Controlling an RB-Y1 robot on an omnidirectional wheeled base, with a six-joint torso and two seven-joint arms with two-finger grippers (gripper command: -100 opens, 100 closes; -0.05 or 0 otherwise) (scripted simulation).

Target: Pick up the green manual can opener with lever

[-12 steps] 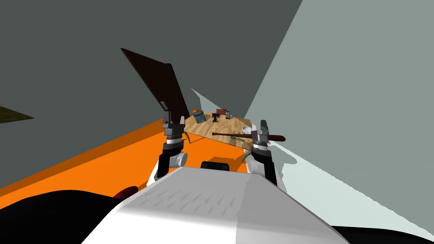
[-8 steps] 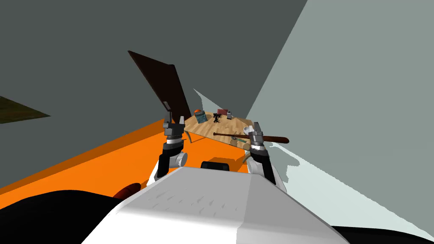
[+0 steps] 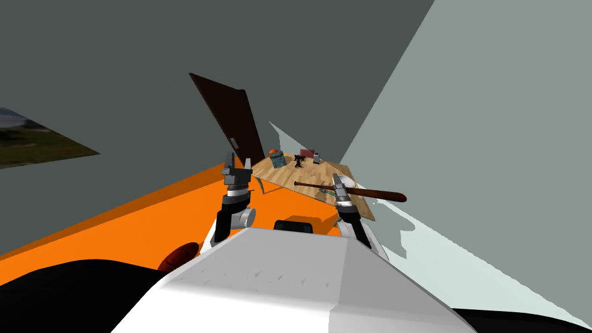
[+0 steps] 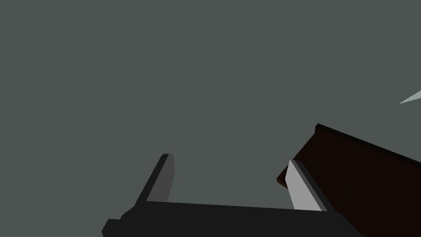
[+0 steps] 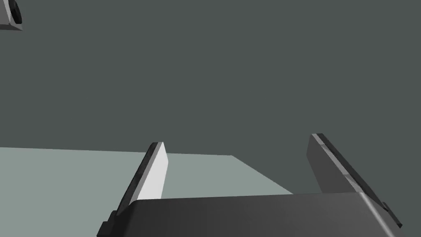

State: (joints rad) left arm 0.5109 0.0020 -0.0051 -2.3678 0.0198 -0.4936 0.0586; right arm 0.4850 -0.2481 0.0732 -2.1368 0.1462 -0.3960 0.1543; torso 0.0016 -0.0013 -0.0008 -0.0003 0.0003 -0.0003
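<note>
The can opener (image 3: 322,195) is a small grey-green thing on the near part of a wooden table (image 3: 289,173), just in front of a dark brown baseball bat (image 3: 370,191). My right gripper (image 3: 337,180) is raised in front of the bat and right beside the can opener, apart from it. Its fingers (image 5: 154,173) stand open and hold nothing. My left gripper (image 3: 237,163) is raised over the orange floor, left of the table. Its fingers (image 4: 302,187) are open too, with nothing between them.
A white bowl (image 3: 343,180) sits behind the bat. Farther back on the table are a blue-grey box (image 3: 276,159), a black object (image 3: 299,161), a red box (image 3: 306,153) and a grey item (image 3: 317,157). A dark brown door (image 3: 231,118) stands open left of the table.
The whole head view has swung, so door and table sit further right. My right gripper has shifted left and now stands in front of the bat. The left arm holds its pose.
</note>
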